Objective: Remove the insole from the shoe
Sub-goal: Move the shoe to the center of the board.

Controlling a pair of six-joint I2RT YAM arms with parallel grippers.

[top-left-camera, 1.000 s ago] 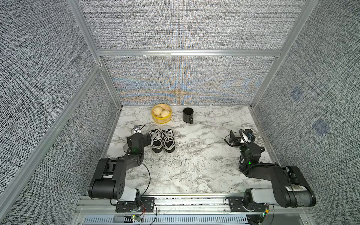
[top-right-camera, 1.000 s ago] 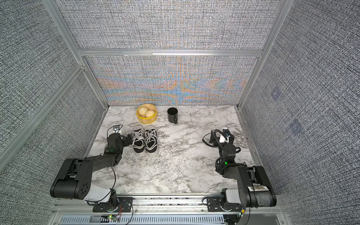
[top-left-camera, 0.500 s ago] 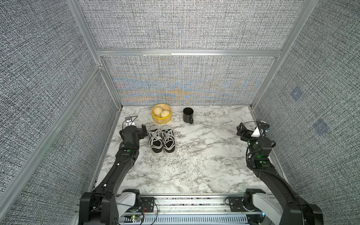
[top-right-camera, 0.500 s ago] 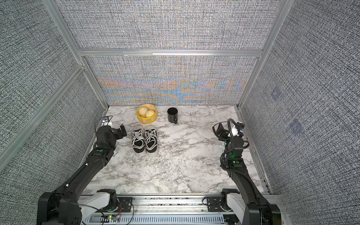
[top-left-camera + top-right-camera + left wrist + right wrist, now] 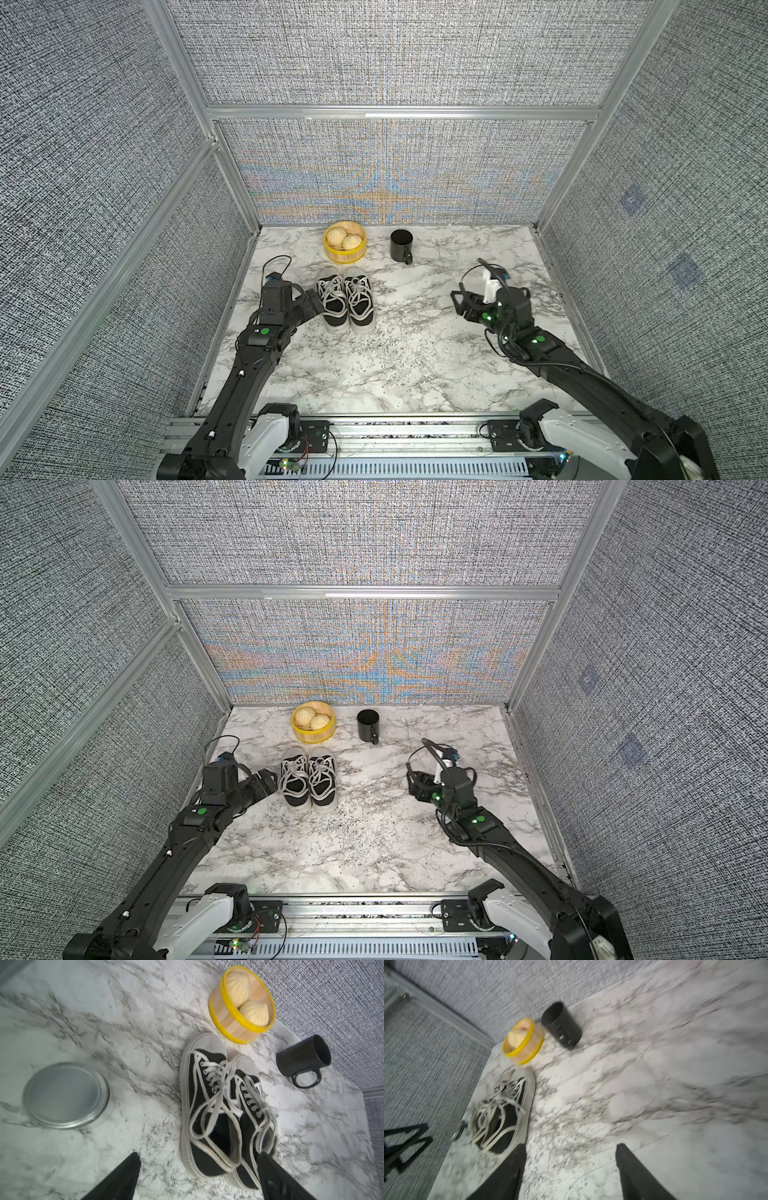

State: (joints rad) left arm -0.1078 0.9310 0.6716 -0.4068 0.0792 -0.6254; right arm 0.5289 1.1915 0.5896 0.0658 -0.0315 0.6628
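In both top views a pair of shoes (image 5: 335,302) (image 5: 296,785) stands on the marble table (image 5: 415,353), left of the frame's middle. They sit side by side and touching, with their toes toward the back wall and their heels toward the bottom of the frame. They are black with white soles and loose white laces. Their openings are dark, and the insole cannot be made out in any view.

The left gripper (image 5: 311,302) reaches in from the lower left of the frame and sits just beside the left-hand shoe. Its jaws stand wide apart and hold nothing. In the left wrist view the two black fingers (image 5: 122,1178) frame the heel ends of the shoes. Whether a finger touches a shoe cannot be told.

The right gripper (image 5: 460,305) is at the right of the frame, well apart from the shoes, and points toward them across bare marble. Its jaws are also apart with nothing between them. The blurred right wrist view shows only tabletop between the fingers (image 5: 504,1172).

Just above the toes in the frame sits a round basket (image 5: 345,255) with a yellow rim, holding two pale buns (image 5: 336,235). To its right, near the back wall, a black mug (image 5: 401,245) stands upright with its handle toward the bottom of the frame. The left wrist view also shows a round metal lid (image 5: 65,1095) lying flat on the table, apart from the shoes.
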